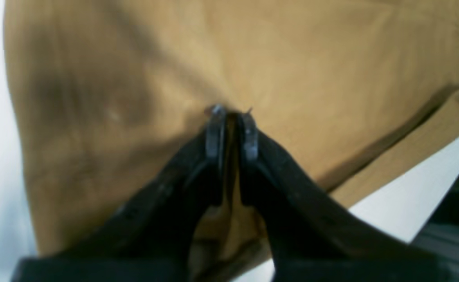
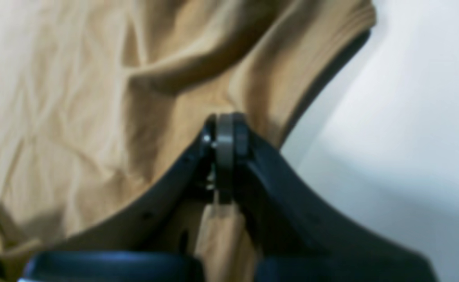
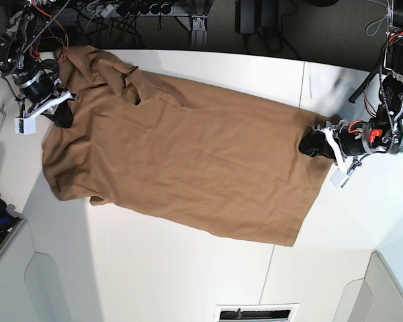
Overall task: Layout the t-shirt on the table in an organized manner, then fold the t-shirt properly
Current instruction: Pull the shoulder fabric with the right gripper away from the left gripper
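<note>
Overall: the t-shirt (image 3: pixel 188 161) lay spread along the desk (image 3: pixel 154 268), collar end toward the desk's far left corner, hem toward its right edge.
Base view alone: it showed the whole shirt at once, with a bunched collar and sleeve at the far left and a smoother body running to the hem; a thin dark seam crossed the desk near the hem.
Left gripper (image 1: pixel 232 113): its jaws were pinching the t-shirt (image 1: pixel 229 58) cloth, a thin fold showing between them; in the base view it (image 3: pixel 317 143) sat at the hem edge.
Left wrist view alone: it showed the hem band lying over bare desk (image 1: pixel 401 207) at the lower right.
Right gripper (image 2: pixel 226 129): jaws pressed together, with t-shirt (image 2: pixel 76 117) cloth around and below them; whether cloth was caught, I could not tell.
Right wrist view alone: wrinkles and a raised fold of fabric, and a ribbed edge beside bare desk (image 2: pixel 409 137).
Base view, right gripper (image 3: pixel 62 115): at the shirt's upper left edge.
</note>
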